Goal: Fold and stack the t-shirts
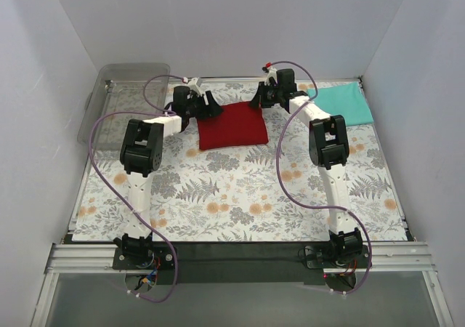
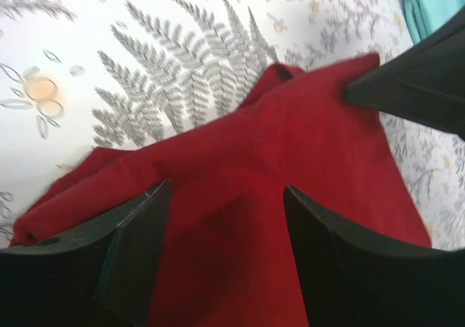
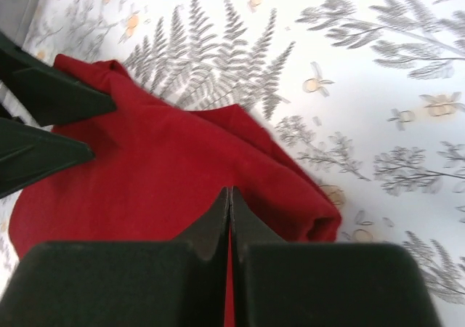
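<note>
The dark red t-shirt (image 1: pixel 232 127) lies folded to a rough rectangle on the floral mat at the far middle. My left gripper (image 1: pixel 211 109) is open over its far left corner; in the left wrist view (image 2: pixel 227 186) its jaws straddle red cloth (image 2: pixel 290 160) without closing on it. My right gripper (image 1: pixel 256 102) is shut at the shirt's far right corner; in the right wrist view (image 3: pixel 229 190) the tips meet over the cloth (image 3: pixel 160 167) with nothing visibly pinched. The teal t-shirt (image 1: pixel 341 103) lies flat and folded at the far right.
A clear plastic tray (image 1: pixel 127 102) stands at the far left against the wall. White walls close in the table on three sides. The floral mat (image 1: pixel 240 196) covers the table. The teal shirt's edge shows in the left wrist view (image 2: pixel 436 7).
</note>
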`<action>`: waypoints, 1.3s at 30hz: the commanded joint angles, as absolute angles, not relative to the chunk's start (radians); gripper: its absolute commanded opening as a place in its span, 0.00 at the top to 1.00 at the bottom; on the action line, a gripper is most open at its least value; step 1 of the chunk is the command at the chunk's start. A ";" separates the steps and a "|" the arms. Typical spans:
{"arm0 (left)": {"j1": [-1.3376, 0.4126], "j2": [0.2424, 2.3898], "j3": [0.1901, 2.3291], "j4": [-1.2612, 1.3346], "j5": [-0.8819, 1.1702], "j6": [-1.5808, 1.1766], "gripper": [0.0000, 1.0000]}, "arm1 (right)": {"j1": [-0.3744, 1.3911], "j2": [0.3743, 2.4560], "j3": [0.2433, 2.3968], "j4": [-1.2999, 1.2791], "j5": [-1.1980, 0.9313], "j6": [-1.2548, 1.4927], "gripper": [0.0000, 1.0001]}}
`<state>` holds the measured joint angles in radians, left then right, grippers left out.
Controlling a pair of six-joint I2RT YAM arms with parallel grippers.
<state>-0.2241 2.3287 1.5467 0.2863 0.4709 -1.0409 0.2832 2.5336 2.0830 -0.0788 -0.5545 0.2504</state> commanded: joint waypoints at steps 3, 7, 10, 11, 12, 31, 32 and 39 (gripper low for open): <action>-0.192 2.336 1.644 0.222 0.384 -1.135 0.41 | 0.268 2.571 2.195 -0.083 -0.381 0.348 0.99; -0.169 2.342 1.623 0.255 0.373 -1.186 0.41 | 0.261 2.577 2.226 -0.084 -0.275 0.368 0.99; -0.158 2.352 1.626 0.259 0.373 -1.200 0.40 | 0.256 2.579 2.232 -0.100 -0.236 0.367 0.99; -0.153 2.358 1.629 0.250 0.368 -1.201 0.40 | 0.250 2.582 2.233 -0.103 -0.235 0.364 0.99; -0.152 2.359 1.631 0.250 0.367 -1.206 0.40 | 0.245 2.583 2.233 -0.107 -0.245 0.364 0.99; -0.149 2.157 1.540 0.373 0.333 -1.051 0.28 | 0.198 2.450 2.091 0.108 -0.759 0.314 0.97; -0.149 2.114 1.525 0.377 0.351 -1.042 0.26 | 0.199 2.463 2.088 0.113 -0.768 0.348 0.98; -0.149 1.959 1.385 0.380 0.440 -1.029 0.22 | 0.219 2.525 2.071 0.147 -0.769 0.466 0.99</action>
<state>-0.1524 2.0705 1.4220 0.3519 0.3885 -1.0580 0.2085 2.5275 2.0895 0.0830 -0.7315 0.4007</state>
